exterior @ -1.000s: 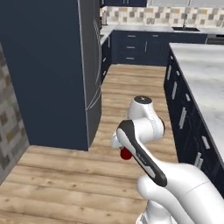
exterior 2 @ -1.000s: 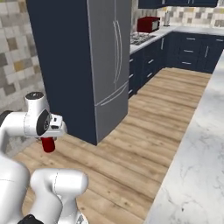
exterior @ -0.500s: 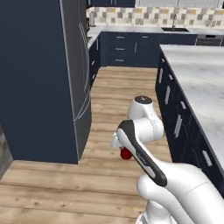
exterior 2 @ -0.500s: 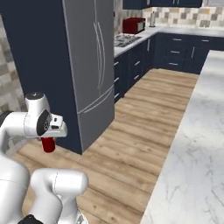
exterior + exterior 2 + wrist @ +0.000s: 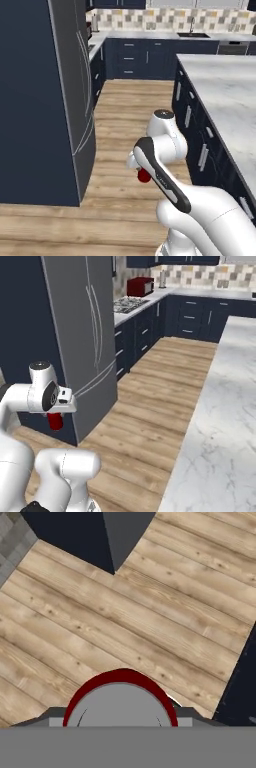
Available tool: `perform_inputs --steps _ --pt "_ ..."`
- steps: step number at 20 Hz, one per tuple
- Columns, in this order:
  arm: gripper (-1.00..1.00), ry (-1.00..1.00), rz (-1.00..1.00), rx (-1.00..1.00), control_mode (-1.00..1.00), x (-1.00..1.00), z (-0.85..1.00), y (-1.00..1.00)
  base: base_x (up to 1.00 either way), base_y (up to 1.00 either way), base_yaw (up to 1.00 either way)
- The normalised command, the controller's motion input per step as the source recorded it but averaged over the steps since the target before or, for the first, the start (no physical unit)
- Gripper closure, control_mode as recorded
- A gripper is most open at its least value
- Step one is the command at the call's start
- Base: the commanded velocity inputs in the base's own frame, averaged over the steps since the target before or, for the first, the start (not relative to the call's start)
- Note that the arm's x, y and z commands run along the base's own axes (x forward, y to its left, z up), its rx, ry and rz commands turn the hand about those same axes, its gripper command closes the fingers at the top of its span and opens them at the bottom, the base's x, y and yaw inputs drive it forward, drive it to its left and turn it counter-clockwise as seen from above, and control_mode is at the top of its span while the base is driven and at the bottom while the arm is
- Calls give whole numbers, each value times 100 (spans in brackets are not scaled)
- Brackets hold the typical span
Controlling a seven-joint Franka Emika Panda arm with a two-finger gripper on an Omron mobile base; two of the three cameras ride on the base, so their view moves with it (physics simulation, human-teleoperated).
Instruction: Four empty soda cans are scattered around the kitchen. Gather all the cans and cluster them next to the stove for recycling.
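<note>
Soda can: a red soda can sits between my fingers, silvery top toward the hand camera; in the base views it hangs as a red cylinder just below my wrist, over the wood floor.
Jaws: clamped on the red soda can; my gripper holds it low and close to my own body, well above the floor.
Can relative to jaws: centred between them, held along its sides, upright as far as I can tell.
Change over the last second: the whole scene has shifted in both base views while my arm and the can hold the same pose. I judge the base is driving, not the arm moving. The refrigerator has come nearer but is still ahead on the left; the marble island counter runs along my right.
Meaning for the task: this is the carry stage; one can is secured and in transit.
Stove: the stove lies far ahead on the left counter, beyond the refrigerator, with a red microwave just past it.
Next requirement: drive on along the aisle, then set the can down beside the stove.
</note>
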Motion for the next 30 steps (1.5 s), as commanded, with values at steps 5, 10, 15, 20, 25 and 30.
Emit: perform_inputs --steps 5,10,15,20,25,30 --pt "100 0 0 0 100 0 0 0 71 0 -9" --pt "100 0 0 0 100 0 0 0 74 1 -5" --pt "100 0 0 0 100 0 0 0 75 3 -1" --pt "100 0 0 0 100 0 0 0 75 2 0" --pt "100 0 0 0 100 0 0 0 75 2 0" --pt "100 0 0 0 100 0 0 0 75 2 0"
